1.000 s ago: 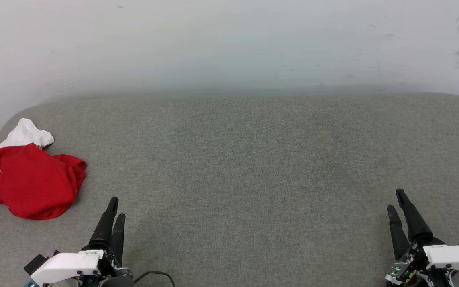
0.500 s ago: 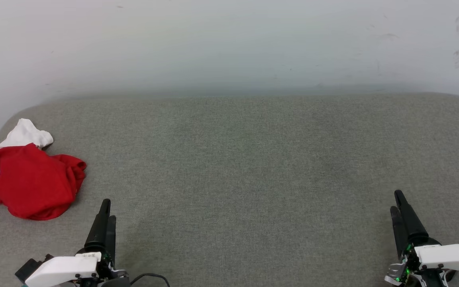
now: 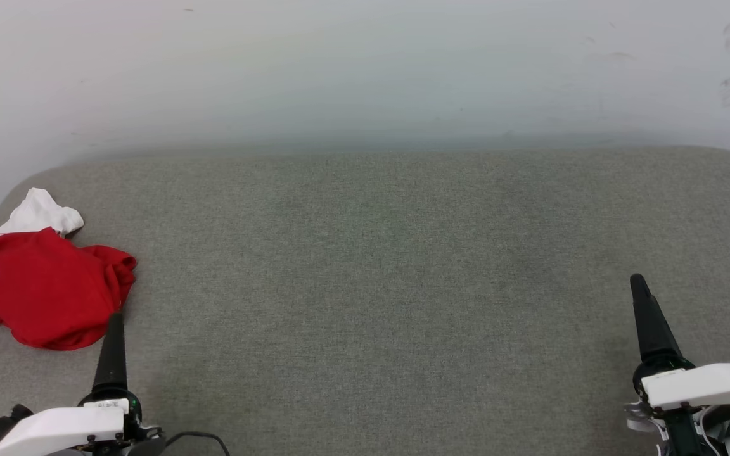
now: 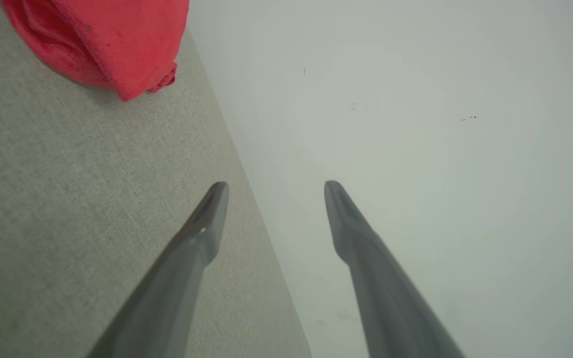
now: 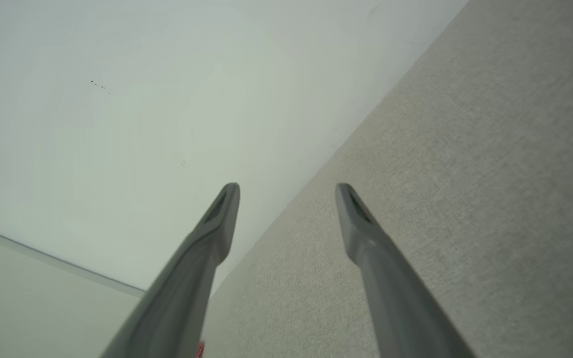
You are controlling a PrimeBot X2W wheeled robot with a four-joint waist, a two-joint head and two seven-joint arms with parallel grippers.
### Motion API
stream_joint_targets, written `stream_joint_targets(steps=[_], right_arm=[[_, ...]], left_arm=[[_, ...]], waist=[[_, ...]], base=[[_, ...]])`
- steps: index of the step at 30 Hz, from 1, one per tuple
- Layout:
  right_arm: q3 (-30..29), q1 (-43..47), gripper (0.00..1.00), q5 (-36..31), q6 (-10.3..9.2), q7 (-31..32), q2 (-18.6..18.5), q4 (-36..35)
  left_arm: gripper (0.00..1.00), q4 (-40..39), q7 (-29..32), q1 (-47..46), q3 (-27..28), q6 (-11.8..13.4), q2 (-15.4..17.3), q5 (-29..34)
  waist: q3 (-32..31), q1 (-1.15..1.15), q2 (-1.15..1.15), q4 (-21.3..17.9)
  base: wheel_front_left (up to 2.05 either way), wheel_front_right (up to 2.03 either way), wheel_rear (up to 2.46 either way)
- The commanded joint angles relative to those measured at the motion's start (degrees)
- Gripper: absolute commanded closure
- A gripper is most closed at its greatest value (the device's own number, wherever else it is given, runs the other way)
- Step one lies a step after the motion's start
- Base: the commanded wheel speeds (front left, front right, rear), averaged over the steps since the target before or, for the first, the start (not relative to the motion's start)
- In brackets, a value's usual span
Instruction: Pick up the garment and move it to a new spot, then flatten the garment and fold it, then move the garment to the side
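Head view: the garment (image 3: 45,294) lies crumpled at the left end of the grey desk (image 3: 371,266), red body up, with a white sleeve toward the wall. The left gripper (image 4: 272,194) is just beside its near edge, jaws spread wide and empty. The right gripper (image 5: 286,196), well apart at the desk's right, gapes equally wide, holding nothing.

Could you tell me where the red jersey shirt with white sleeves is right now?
In the head view the crumpled red jersey shirt lies at the left edge of the grey fabric surface, just beyond the tip of the left gripper.
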Motion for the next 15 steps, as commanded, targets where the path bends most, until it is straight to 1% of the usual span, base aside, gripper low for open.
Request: stream_joint_targets(steps=[1,4,6,9,15], right_arm=[[0.4,-1.4,0.0,-4.8,0.0,-0.8,0.0,-2.3],[0.7,-1.5,0.0,-10.4,0.0,-1.4,0.0,-4.0],[1.4,-1.6,0.0,-14.2,0.0,-1.8,0.0,-4.8],[1.9,-1.8,0.0,-19.1,0.0,-2.4,0.0,-6.4],[4.1,-2.0,0.0,-30.2,0.0,-3.6,-0.4,-9.1]], left_arm=[[0.0,-2.3,-0.7,-1.0,0.7,-0.1,0.2,2.7],[0.0,-4.4,-1.4,-1.3,1.8,-0.1,0.2,6.4],[0.0,-6.1,-1.8,-1.0,1.6,0.0,0.2,9.5],[0.0,-7.9,-2.4,-0.4,0.4,1.0,0.2,13.5],[0.0,-11.0,-3.6,1.2,-3.3,0.7,0.2,21.0]], waist=[[0.0,0.0,0.0,0.0],[0.1,0.0,0.0,0.0],[0.1,0.0,0.0,0.0],[0.1,0.0,0.0,0.0],[0.2,0.0,0.0,-0.1]], base=[[0.0,0.0,0.0],[0.0,0.0,0.0],[0.0,0.0,0.0],[0.0,0.0,0.0],[0.0,0.0,0.0]])
